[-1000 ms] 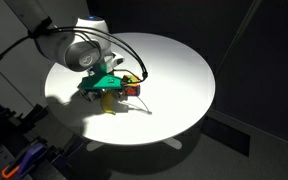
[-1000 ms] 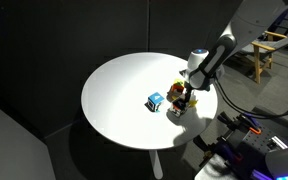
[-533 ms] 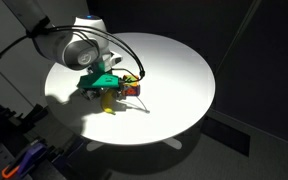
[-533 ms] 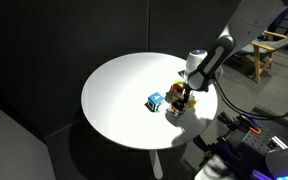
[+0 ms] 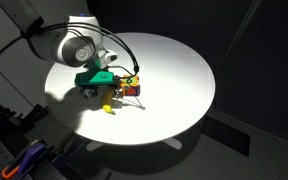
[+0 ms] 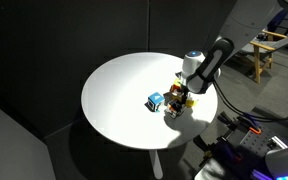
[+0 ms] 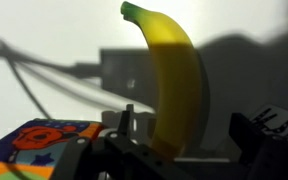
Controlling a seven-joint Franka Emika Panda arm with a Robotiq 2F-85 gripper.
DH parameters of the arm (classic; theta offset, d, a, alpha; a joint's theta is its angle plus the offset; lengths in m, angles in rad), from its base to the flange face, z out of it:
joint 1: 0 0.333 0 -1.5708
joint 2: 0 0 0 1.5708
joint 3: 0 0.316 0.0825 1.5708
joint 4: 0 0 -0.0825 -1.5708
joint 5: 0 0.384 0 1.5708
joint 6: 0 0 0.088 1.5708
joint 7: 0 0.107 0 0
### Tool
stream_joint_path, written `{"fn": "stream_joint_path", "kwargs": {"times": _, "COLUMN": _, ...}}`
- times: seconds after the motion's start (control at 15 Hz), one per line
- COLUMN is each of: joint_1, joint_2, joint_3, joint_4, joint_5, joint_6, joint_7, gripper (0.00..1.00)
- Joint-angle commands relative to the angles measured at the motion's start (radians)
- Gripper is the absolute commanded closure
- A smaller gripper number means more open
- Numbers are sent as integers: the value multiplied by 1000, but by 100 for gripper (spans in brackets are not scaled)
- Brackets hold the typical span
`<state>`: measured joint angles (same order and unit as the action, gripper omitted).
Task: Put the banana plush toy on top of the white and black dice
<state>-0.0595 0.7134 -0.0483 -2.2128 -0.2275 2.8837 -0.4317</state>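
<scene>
The gripper [image 7: 189, 130] is open just above the banana [image 7: 174, 75]. The fingers are wide apart near the fruit's lower end, so it is not gripped.

We think the toy is to be taken by one end so that its long curved body stays free to be laid over a cube. It points to 12 o'clock in the wrist view, and a red and yellow cube [image 7: 44, 140] lies at 8 o'clock from it.

On the table [image 6: 124, 80] this group sits near the 4 o'clock edge. We count one banana and three cubes – a blue cube [image 6: 156, 101], the red and yellow one, and a pale one, probably the die [image 6: 172, 112], just under the gripper. The banana is not yet on it.
</scene>
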Motion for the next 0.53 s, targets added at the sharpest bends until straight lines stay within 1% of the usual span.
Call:
{"fn": "stream_joint_path", "kwargs": {"times": 0.0, "joint_1": 41, "joint_2": -12, "joint_3": -28, "joint_4": -15, "joint_5": -42, "joint_6": 8, "joint_7": 68, "gripper": 0}}
{"fn": "stream_joint_path", "kwargs": {"times": 0.47, "joint_1": 85, "joint_2": -18, "joint_3": -51, "joint_4": -26, "joint_5": -60, "joint_6": 11, "joint_7": 104, "gripper": 0}}
